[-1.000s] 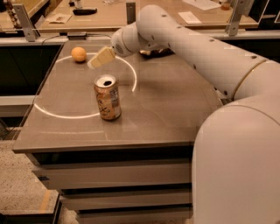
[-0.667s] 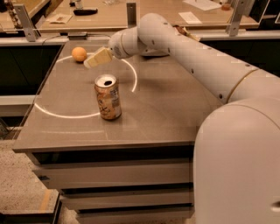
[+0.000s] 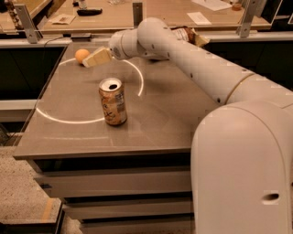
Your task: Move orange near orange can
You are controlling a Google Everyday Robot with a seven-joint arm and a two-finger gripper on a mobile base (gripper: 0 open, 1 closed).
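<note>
The orange [image 3: 81, 55] is a small round fruit resting on the grey table [image 3: 174, 114] near its far left corner. The orange can [image 3: 112, 101] stands upright near the middle left of the table, silver top with a dark hole. My gripper [image 3: 89, 61] reaches from the right across the far side of the table. Its pale fingers [image 3: 97, 57] are above the table near the orange, on its right side, not yet touching it. The orange sits well behind the can.
A crinkled snack bag [image 3: 190, 35] lies at the table's far edge behind my arm. A bright curved ring of light [image 3: 139, 82] crosses the tabletop. A wooden counter [image 3: 160, 11] with papers runs behind. Dark gaps flank the table's left and right.
My gripper has moved left toward the orange, narrowing the gap, but its tips are still short of the fruit. The orange and the can have not moved.
</note>
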